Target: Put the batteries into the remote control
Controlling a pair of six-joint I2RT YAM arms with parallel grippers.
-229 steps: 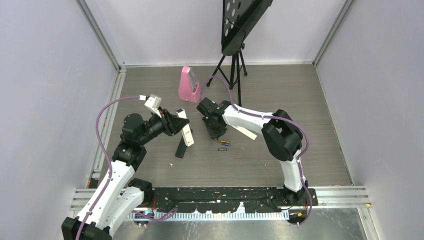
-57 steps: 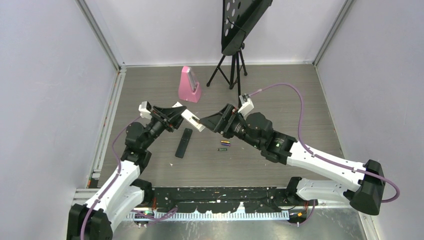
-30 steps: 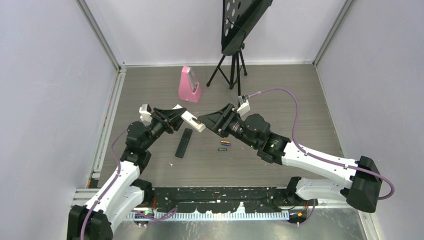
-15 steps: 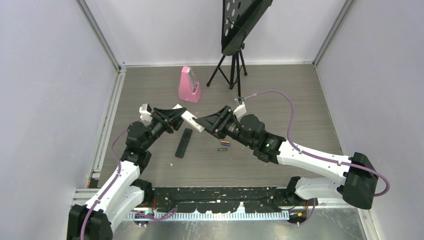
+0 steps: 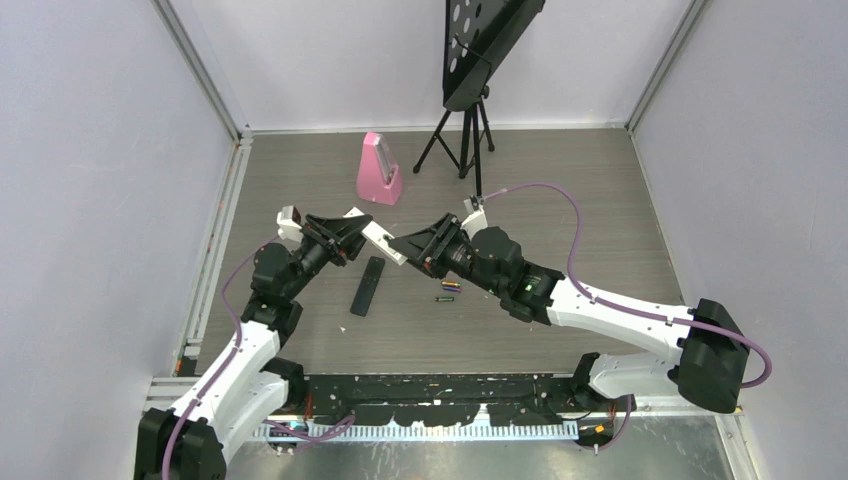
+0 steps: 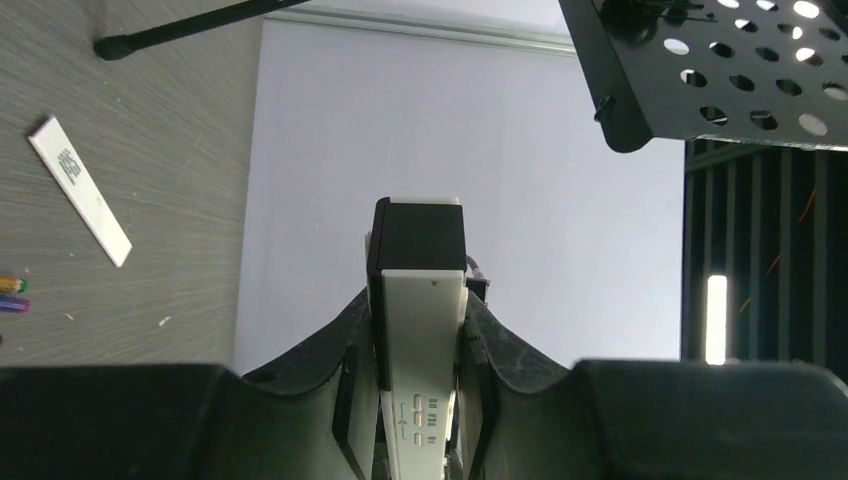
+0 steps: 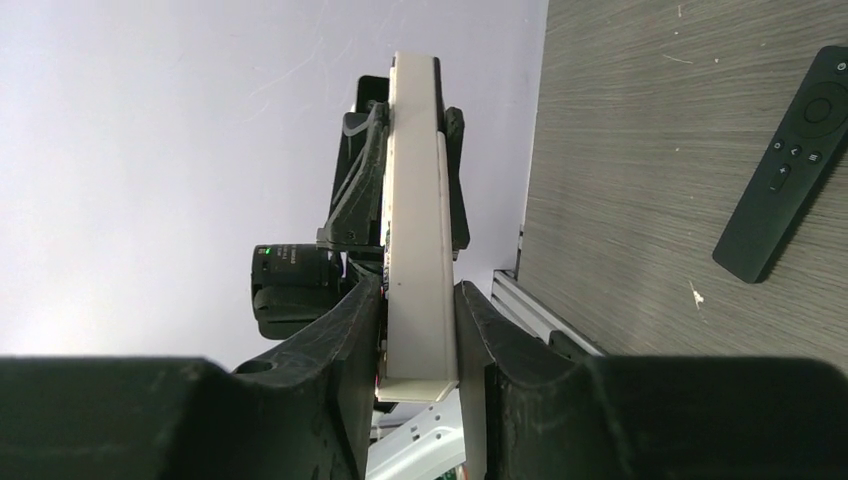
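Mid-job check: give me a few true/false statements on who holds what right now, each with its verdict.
1. The left gripper holds the white remote. True.
2. The right gripper holds the black remote. False: the black remote lies on the table, and the right gripper's fingers sit against the white remote's free end.
3. The batteries lie loose on the table. True.
4. The pink metronome has toppled over. False: it stands upright.
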